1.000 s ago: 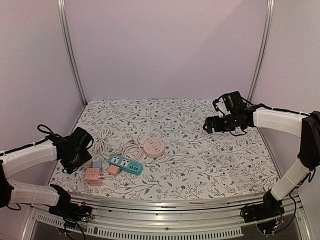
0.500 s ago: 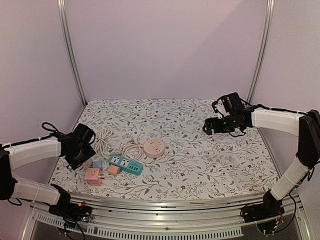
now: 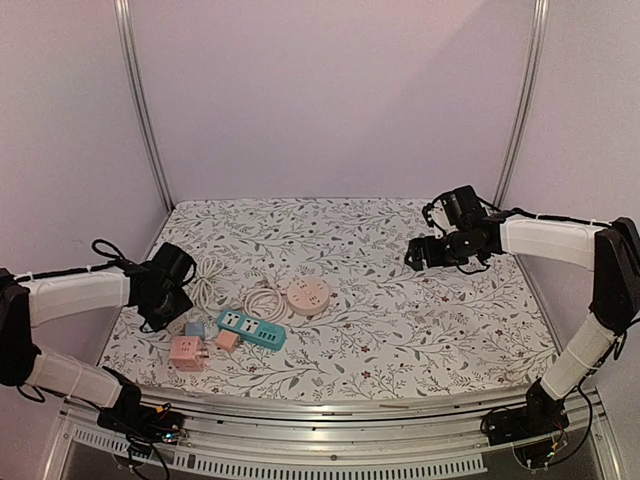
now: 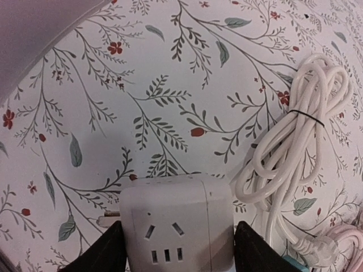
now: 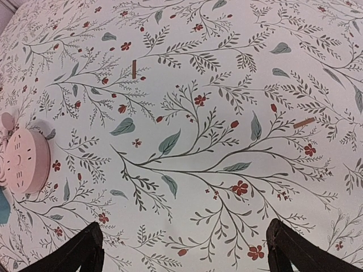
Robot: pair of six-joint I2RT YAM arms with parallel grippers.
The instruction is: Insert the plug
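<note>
My left gripper [image 4: 177,252] is closing on a white cube adapter [image 4: 176,218] with socket holes facing the camera and a metal prong [image 4: 108,218] sticking out on its left side. The cube rests on the floral tablecloth, left of a coiled white cable [image 4: 295,141]. In the top view the left gripper [image 3: 165,290] is at the table's left, beside a teal power strip [image 3: 251,329] and a round pink power strip [image 3: 308,296]. My right gripper [image 3: 425,252] is open and empty above the cloth at the right.
A pink cube adapter [image 3: 187,352], a small blue cube [image 3: 194,328] and a small orange plug [image 3: 227,340] lie near the front left. A pink coiled cable [image 3: 262,300] lies by the round strip, which shows in the right wrist view [image 5: 25,160]. Walls enclose the table.
My left gripper has moved right, toward the cables and strips, closing on the white cube. The right arm has moved slightly down.
</note>
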